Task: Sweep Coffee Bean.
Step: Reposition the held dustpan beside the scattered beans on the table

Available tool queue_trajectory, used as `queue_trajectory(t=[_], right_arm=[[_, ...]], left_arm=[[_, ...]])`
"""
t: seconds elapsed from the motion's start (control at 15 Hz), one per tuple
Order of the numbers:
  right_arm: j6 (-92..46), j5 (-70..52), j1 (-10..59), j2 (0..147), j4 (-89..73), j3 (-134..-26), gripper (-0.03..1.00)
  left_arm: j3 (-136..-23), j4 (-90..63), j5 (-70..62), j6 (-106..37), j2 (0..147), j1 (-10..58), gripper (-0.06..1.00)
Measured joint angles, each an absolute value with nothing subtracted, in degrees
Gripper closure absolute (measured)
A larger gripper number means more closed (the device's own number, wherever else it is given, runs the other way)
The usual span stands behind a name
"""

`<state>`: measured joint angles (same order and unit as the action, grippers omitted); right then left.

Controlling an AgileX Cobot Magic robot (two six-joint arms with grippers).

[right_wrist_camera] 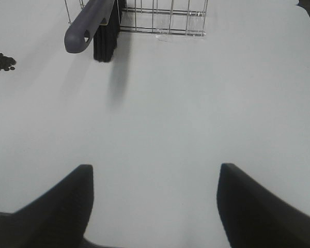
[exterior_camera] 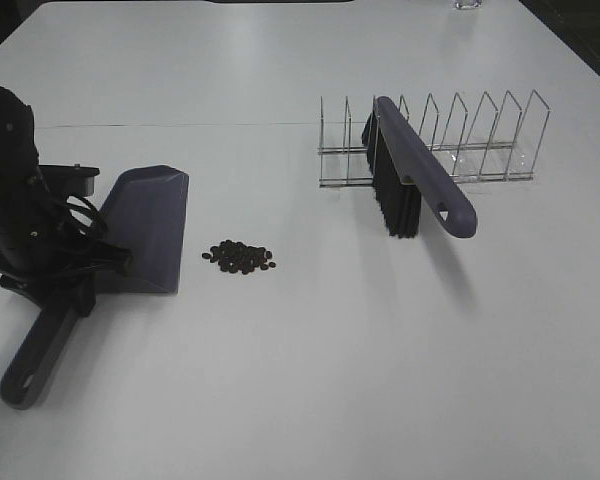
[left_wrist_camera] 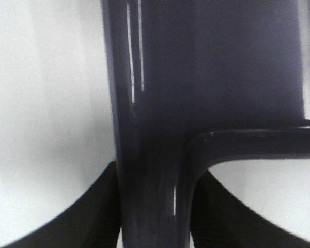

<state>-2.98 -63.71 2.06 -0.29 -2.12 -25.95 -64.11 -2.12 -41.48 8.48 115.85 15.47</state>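
At the left of the exterior view, the left gripper (exterior_camera: 62,288) is seen clamped on the handle of a dark purple dustpan (exterior_camera: 145,225). In the left wrist view, its black fingers (left_wrist_camera: 90,219) are pressed against both sides of that handle. The pan is laid flat on the white table (exterior_camera: 330,390), with its open mouth turned toward the right and the end of its handle pointing toward the near edge.

Just beside the mouth, but apart from it, the coffee bean (exterior_camera: 240,257) is gathered in one small, loose heap on the bare tabletop.

Further right and farther back, a wire rack (exterior_camera: 485,140) is set. A purple brush (exterior_camera: 427,178) is propped aslant across the rack's left end, with its black bristles (exterior_camera: 398,205) hung down in front of the rack.

The right gripper (right_wrist_camera: 155,206) is shown only in its own wrist view. It is held above bare table with the jaws parted to a middling gap and nothing between them. The brush and the rack lie well ahead of it.
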Motion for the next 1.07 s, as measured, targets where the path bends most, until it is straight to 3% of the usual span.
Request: queue_trajectory(t=[0.53, 1.07], right_arm=[[-3.0, -63.7, 2.1, -0.3, -2.1, -26.0, 0.38], [-3.0, -63.7, 2.1, -0.3, -2.2, -26.0, 0.38]], left_arm=[[-52.8, -2.0, -42.2, 9.1, 106.9, 16.2, 0.61], [-52.3, -1.0, -38.6, 10.1, 106.9, 18.9, 0.61]])
